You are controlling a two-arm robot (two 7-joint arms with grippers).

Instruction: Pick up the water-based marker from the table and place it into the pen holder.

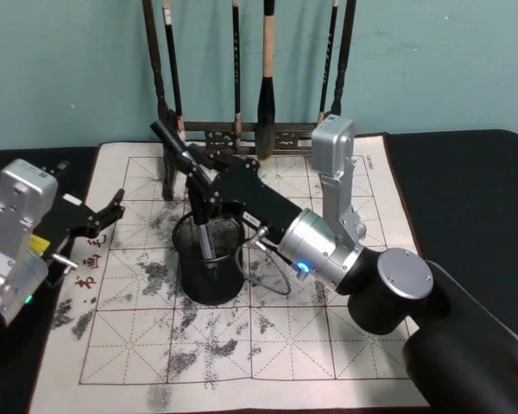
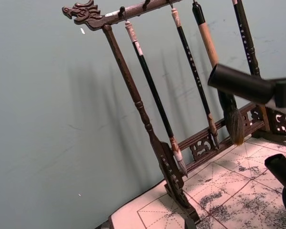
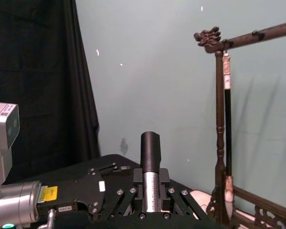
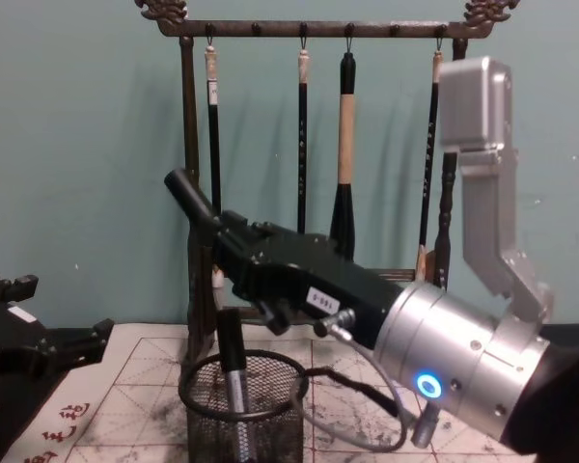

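Note:
My right gripper (image 1: 196, 178) hangs just above the black mesh pen holder (image 1: 209, 283), shut on the water-based marker (image 1: 167, 138). The marker's black cap sticks up and to the left past the fingers (image 4: 185, 193), tilted. In the right wrist view its silver barrel is clamped between the jaws and the cap (image 3: 150, 148) rises above them. A second pen (image 4: 232, 362) with a black top and silver barrel stands inside the holder (image 4: 201, 407). My left gripper (image 1: 112, 210) is parked open at the mat's left edge.
A tall dark wooden brush rack (image 1: 242, 131) with several hanging brushes stands right behind the holder, close to the marker's cap (image 2: 236, 83). The ink-stained calligraphy mat (image 1: 328, 345) covers the table, with black cloth at both sides.

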